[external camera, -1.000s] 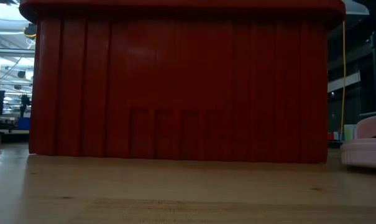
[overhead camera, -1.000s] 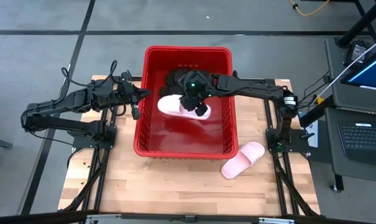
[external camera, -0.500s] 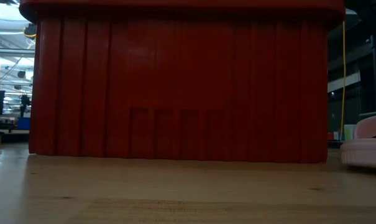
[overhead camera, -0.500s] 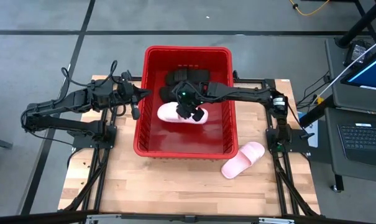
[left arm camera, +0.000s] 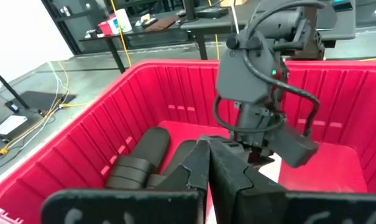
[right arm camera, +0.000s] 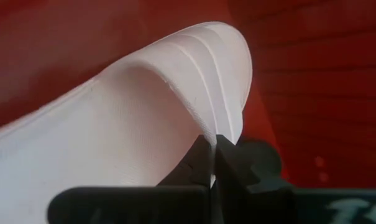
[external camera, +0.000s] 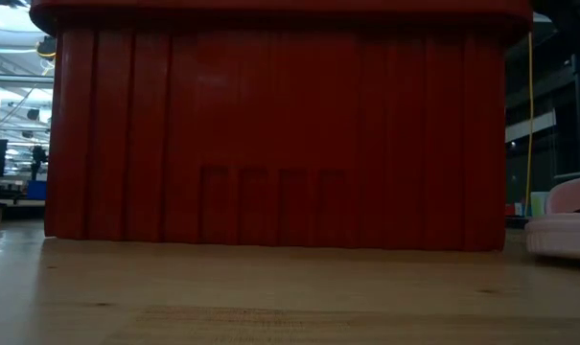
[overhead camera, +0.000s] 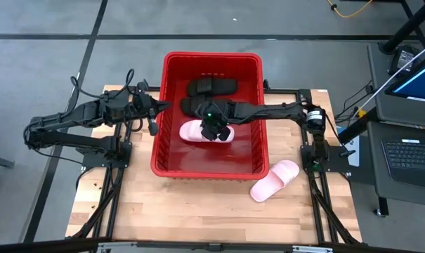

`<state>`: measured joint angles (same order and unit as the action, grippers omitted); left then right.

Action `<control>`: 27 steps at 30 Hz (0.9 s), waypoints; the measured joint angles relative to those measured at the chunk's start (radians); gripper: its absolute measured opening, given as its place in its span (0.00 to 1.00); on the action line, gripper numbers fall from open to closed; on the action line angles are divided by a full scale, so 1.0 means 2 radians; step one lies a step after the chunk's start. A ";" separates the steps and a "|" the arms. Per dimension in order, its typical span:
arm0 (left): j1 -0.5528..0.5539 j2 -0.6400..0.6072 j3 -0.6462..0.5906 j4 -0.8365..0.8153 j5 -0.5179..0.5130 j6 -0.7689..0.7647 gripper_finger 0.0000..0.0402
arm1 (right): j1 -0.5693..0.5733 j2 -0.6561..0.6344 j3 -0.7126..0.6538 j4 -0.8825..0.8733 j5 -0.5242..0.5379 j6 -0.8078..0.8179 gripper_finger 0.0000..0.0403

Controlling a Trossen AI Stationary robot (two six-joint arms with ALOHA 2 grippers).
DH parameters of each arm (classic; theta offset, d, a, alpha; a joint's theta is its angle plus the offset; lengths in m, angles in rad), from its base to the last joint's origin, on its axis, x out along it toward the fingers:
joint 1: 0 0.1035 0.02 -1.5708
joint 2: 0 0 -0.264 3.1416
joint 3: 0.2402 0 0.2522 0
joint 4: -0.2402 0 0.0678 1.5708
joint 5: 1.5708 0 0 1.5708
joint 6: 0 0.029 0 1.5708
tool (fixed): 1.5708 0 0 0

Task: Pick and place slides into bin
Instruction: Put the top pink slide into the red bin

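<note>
Down inside the large rectangular bright red plastic bin [overhead camera: 261,140], the right gripper [overhead camera: 213,129] is clamped on a pale pink open-toe slide sandal [overhead camera: 197,131]; the right wrist view shows its two dark fingers [right arm camera: 200,163] nearly closed, pinching the thin edge of the sandal's wide ribbed strap [right arm camera: 194,93]. From above, this pink slide lies across the middle of the bin floor, with the gripper over its right end and the right arm stretching in over the bin's right rim.

Just behind it, toward the far wall of the bin, two matte black slide sandals [overhead camera: 211,87] lie side by side on the floor; the left wrist view shows them as dark rounded shapes [left arm camera: 144,155] against the ribbed red wall.

The left gripper [overhead camera: 153,127] hovers over the bin's left rim, and holds nothing; in its own wrist view its fingers [left arm camera: 200,171] are pressed together.

A second pale pink slide sandal [overhead camera: 275,180] rests on the light wooden table top [overhead camera: 198,211], just beside the bin's near right corner, lying at a slant. In the low view its edge [external camera: 563,225] shows at the far right, beside the bin's ribbed front wall [external camera: 270,134], which fills most of that view.
</note>
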<state>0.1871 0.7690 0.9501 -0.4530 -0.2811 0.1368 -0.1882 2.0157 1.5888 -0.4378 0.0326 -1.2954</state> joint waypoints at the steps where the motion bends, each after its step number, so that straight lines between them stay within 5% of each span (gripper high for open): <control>1: 0.000 0.000 0.000 0.000 -0.003 0.000 0.00 | 0.000 0.000 -0.002 0.004 0.000 -0.008 0.02; 27: 0.000 0.000 0.000 0.003 -0.042 -0.011 0.01 | -0.068 -0.001 -0.005 0.035 -0.101 -0.050 0.02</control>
<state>0.1879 0.7692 0.9501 -0.4474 -0.3653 0.1150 -0.3246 2.0129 1.5791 -0.3669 -0.1686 -1.3951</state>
